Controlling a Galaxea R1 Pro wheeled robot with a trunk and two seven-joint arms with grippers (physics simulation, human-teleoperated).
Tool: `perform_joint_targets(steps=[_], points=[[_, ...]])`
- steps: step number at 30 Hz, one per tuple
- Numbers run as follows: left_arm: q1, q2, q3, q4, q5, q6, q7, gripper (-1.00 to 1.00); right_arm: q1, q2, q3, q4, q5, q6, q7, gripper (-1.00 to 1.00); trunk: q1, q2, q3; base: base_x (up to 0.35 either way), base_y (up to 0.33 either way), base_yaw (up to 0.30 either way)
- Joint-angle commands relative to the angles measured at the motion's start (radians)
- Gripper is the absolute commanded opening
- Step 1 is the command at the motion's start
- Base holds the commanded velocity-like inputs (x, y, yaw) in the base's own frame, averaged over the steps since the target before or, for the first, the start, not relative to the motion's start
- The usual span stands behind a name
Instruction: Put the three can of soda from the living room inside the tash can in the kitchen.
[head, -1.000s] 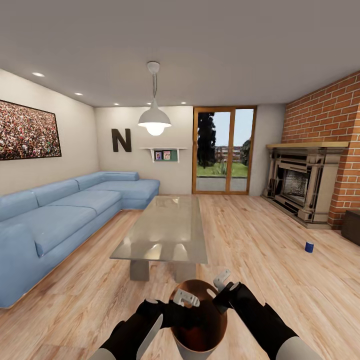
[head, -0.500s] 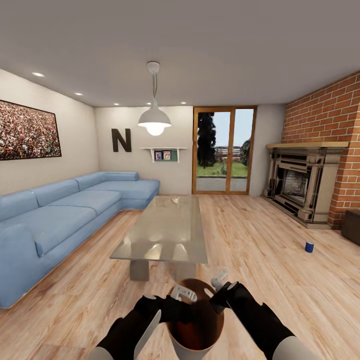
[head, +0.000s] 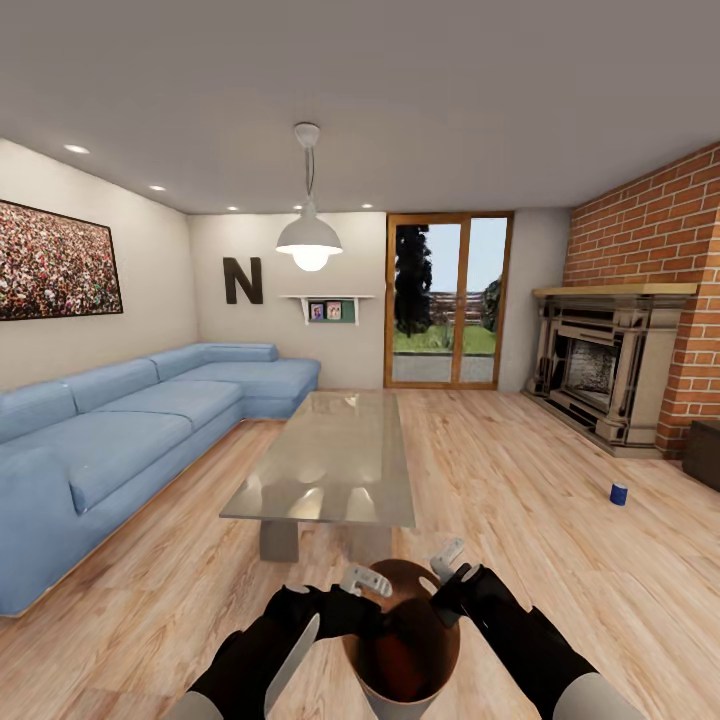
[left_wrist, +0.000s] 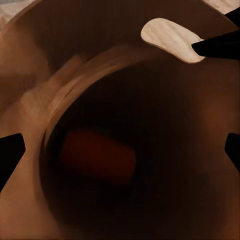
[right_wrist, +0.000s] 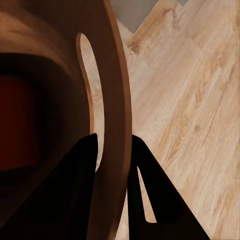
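Observation:
A brown wooden trash can hangs low in front of me over the living room floor. An orange can of soda lies inside it and shows in the left wrist view as a dim red shape. My right gripper is shut on the trash can's wall, one finger on each side, beside a handle slot. My left gripper hovers over the mouth of the trash can, fingers wide apart and open. A dark blue can of soda stands on the floor to the right, near the fireplace.
A glass coffee table stands straight ahead, close to the trash can. A blue corner sofa runs along the left wall. A brick fireplace is on the right and a glass door at the back. Bare wood floor lies between table and fireplace.
The trash can and my right arm swayed slightly left and then back to the right. The room and the blue can have not moved.

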Motion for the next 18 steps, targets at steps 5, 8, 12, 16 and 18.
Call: perform_joint_targets(steps=[5,8,12,16,18], points=[[0.002,0.04,0.003,-0.055,-0.027,0.024,0.014,1.0,-0.001,0.0,0.001,0.001,-0.014,0.002,0.005,-1.0,0.0,0.0,0.0,0.0,0.0,0.0],[0.002,0.041,0.003,-0.115,-0.027,0.04,0.014,1.0,-0.001,0.0,0.001,0.001,-0.014,0.002,0.005,-1.0,0.0,0.0,0.0,0.0,0.0,0.0],[0.002,0.041,0.003,-0.164,-0.026,0.067,0.014,1.0,-0.001,0.0,0.001,0.002,-0.014,0.002,0.005,-1.0,0.0,0.0,0.0,0.0,0.0,0.0],[0.005,0.042,0.005,-0.275,-0.024,0.109,0.014,1.0,-0.001,0.0,0.001,0.002,-0.014,0.002,0.005,-1.0,0.0,0.0,0.0,0.0,0.0,0.0],[0.01,0.042,0.006,-0.319,-0.022,0.139,0.013,1.0,-0.001,0.0,0.001,0.002,-0.014,0.002,0.004,-1.0,0.0,0.0,0.0,0.0,0.0,0.0]])
